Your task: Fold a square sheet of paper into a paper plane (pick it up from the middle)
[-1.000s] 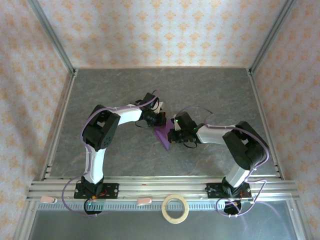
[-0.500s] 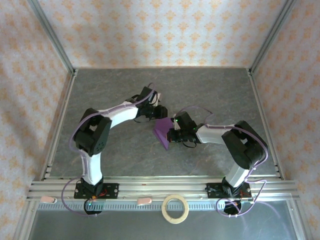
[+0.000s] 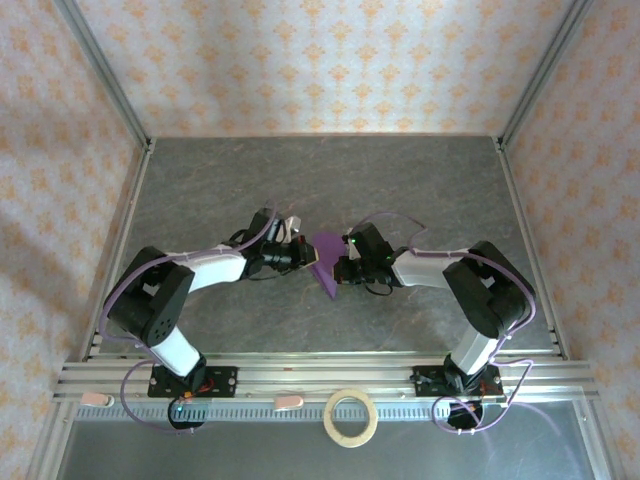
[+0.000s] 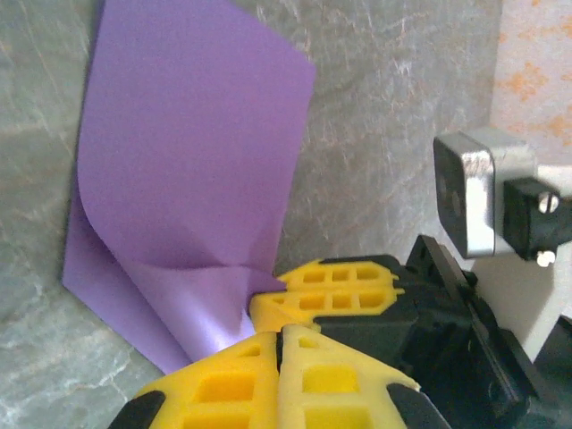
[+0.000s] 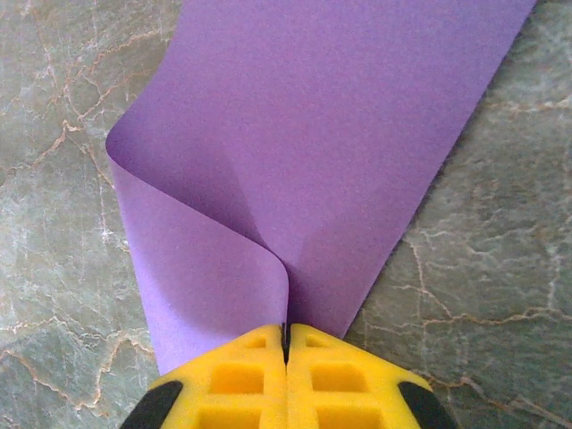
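The square sheet of paper [image 3: 326, 256], plain purple, is bent into a loose fold over the middle of the grey table. My right gripper [image 3: 341, 268] is shut on its pinched crease; in the right wrist view the paper [image 5: 340, 134] curls up and away from the closed yellow fingertips [image 5: 259, 344]. My left gripper [image 3: 303, 258] reaches in low from the left and is shut. In the left wrist view its tips [image 4: 281, 332] sit just under the right gripper's yellow fingers [image 4: 340, 286], with the paper [image 4: 188, 161] passing beside its left finger. No paper shows in its slit.
A tan tape ring [image 3: 351, 417] lies on the front ledge beyond the aluminium rail [image 3: 330, 375]. Patterned walls and metal posts close in the table [image 3: 320, 180] on three sides. Both arm bases stand at the near edge.
The left arm raised its gripper and swung its elbow left. Its gripper left the paper's far side, opened, came to the left edge and shut again. The right gripper kept its hold.
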